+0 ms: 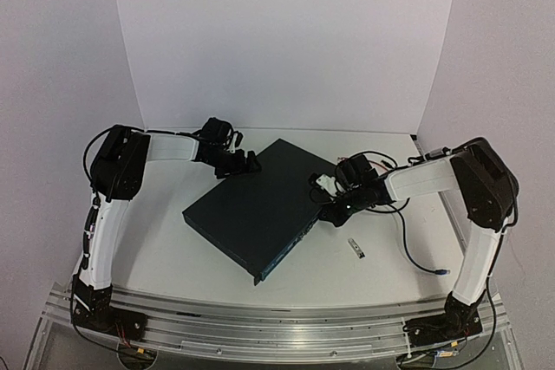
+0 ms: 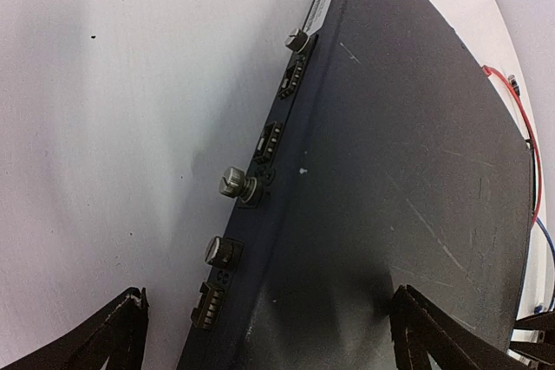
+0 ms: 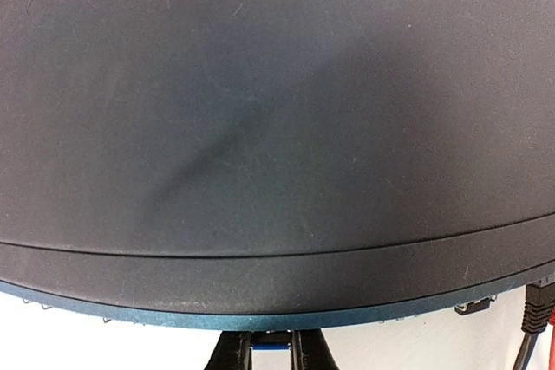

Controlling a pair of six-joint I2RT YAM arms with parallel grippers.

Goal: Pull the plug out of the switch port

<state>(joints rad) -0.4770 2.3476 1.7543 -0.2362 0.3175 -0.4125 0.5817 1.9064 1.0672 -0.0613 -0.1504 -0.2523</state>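
Note:
The switch is a large flat dark box lying askew on the table. It fills the right wrist view and shows its rear face with screws in the left wrist view. My right gripper is at its blue-tinged edge face. The right gripper is shut on a small blue plug right against that face. My left gripper is at the far rear edge. The left gripper is open, one finger over the table and the other over the switch top.
A small metal connector lies loose on the table in front of the right gripper. A dark cable with a blue end trails at the right. Red and blue wires run along the switch's far side. White walls enclose the table.

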